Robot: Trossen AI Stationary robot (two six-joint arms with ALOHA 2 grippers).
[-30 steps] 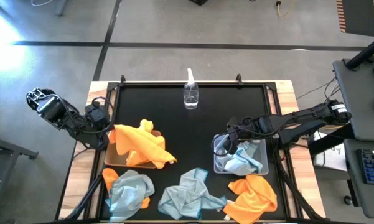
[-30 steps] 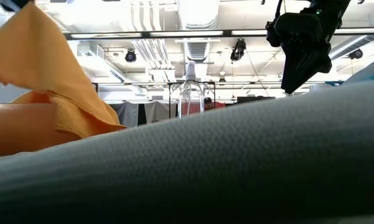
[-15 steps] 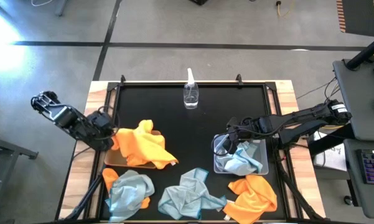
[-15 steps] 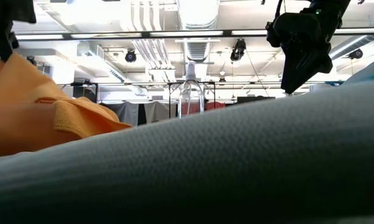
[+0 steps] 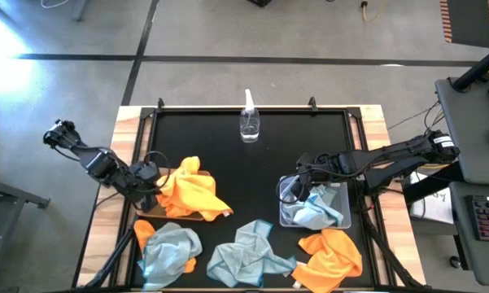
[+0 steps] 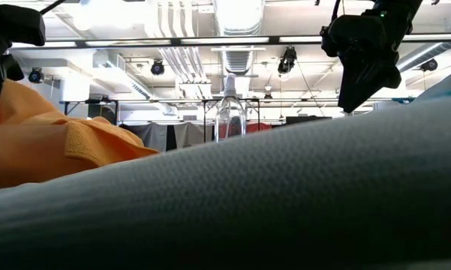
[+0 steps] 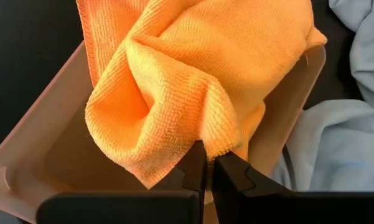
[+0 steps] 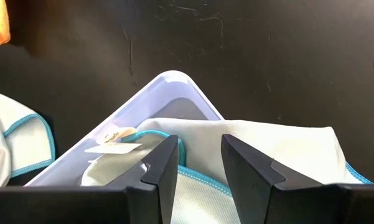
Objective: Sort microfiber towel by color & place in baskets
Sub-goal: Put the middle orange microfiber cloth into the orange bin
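**Ana:** High view first, starting at the near edge of the table. What lies there?

**Ben:** Four loose cloths on the black table [image 5: 228,155]: a pale blue-grey towel [image 5: 168,251] at the near left with an orange one partly under it, another blue-grey towel [image 5: 248,256] in the middle, and an orange towel [image 5: 334,256] at the near right.

**Ana:** And just beyond those?

**Ben:** Two baskets. The tan basket [image 5: 167,215] sits on the left with an orange cloth [image 5: 191,189] heaped in it. The left gripper [image 5: 149,194] is at that basket's left end, fingers pressed together on a fold of this orange cloth; the left wrist view shows the fabric pinched between them.

**Ana:** The right side?

**Ben:** The clear plastic basket [image 5: 342,221] holds a blue-grey cloth [image 5: 317,212]. The right gripper [image 5: 297,189] hangs over its far left corner, fingers parted, with nothing between them.

**Ana:** Anything farther back?

**Ben:** A clear spray bottle [image 5: 249,120] stands upright near the far edge, well apart from both baskets.
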